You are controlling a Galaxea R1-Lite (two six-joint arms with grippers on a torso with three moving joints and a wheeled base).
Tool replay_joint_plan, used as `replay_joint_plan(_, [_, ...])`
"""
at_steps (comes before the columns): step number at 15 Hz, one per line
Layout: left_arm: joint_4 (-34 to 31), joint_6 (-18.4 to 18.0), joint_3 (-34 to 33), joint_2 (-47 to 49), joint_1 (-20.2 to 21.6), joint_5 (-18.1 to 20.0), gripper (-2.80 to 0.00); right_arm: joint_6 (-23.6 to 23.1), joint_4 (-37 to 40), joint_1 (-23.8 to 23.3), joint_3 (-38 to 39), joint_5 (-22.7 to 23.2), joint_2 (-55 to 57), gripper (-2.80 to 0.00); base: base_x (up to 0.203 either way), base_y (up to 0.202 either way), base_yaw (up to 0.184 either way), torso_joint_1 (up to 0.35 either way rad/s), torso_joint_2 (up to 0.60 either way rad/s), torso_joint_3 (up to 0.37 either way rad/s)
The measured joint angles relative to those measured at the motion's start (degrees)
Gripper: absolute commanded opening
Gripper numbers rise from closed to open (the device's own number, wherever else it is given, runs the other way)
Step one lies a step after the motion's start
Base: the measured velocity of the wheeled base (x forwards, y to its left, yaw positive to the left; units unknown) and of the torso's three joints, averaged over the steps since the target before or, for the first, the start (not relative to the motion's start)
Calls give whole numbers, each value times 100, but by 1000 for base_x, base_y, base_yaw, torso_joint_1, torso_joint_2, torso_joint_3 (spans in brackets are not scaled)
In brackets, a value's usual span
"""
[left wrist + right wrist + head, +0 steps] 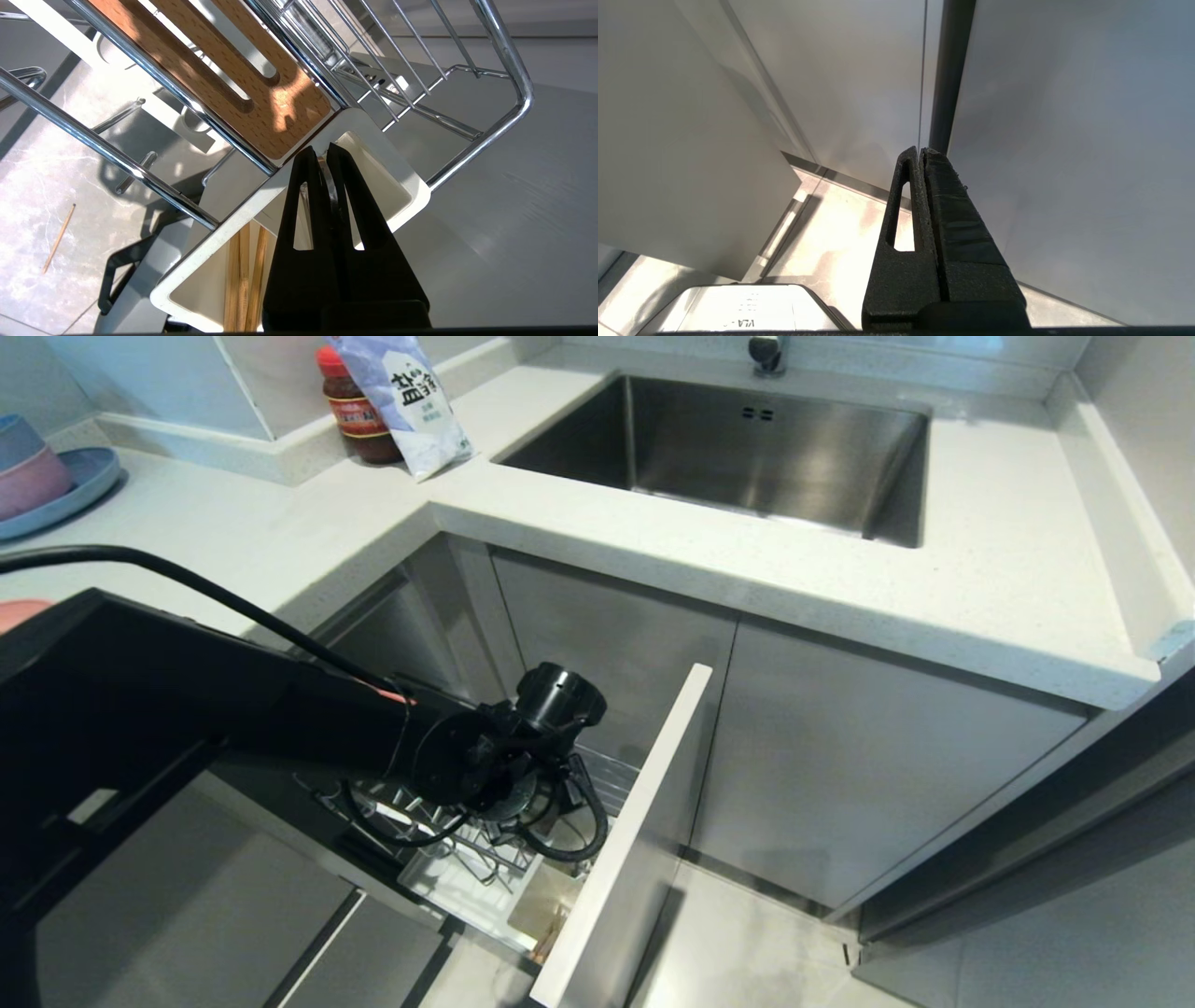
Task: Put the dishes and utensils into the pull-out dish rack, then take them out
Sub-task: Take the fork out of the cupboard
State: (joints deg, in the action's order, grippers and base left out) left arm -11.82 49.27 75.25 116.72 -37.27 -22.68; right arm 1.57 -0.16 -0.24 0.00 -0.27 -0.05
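Observation:
The pull-out dish rack (609,775) stands drawn out below the counter, its pale panel front (635,821) towards the floor. My left arm (467,756) reaches down into it. In the left wrist view, my left gripper (320,149) is shut on the slim silver fork (328,184), over the white cutlery holder (402,186). The wooden chopsticks (243,280) stand in the holder's neighbouring compartment. The slotted wooden strip (280,107) and chrome wires (518,70) lie just beyond. A pink plate edge (19,611) shows on the counter at far left. My right gripper (920,151) is shut, empty, parked by cabinet doors.
The steel sink (747,448) is set in the counter behind. A blue plate with stacked bowls (47,476), a sauce jar (359,415) and a salt bag (411,392) stand at the back left. A thin stick (58,238) lies on the floor.

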Motion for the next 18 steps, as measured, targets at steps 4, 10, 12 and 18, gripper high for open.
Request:
replay_joint_plan(4, [-70, 12, -4, -108, -80, -14, -280, -1, 0, -2, 0, 0, 0, -280, 0, 0, 0, 0, 0, 0])
replay_joint_plan(10, [-613, 63, -4, -858, -372, -70, -280, -1, 0, -2, 0, 0, 0, -280, 0, 0, 0, 0, 0, 0])
replay_joint_plan(12, [-710, 57, -4, -1110, -469, -174, -280, 0, 0, -2, 0, 0, 0, -280, 0, 0, 0, 0, 0, 0])
replay_joint_plan(18, [-936, 12, 11, -1530, -564, -482, -280, -1, 0, 2, 0, 0, 0, -280, 0, 0, 0, 0, 0, 0])
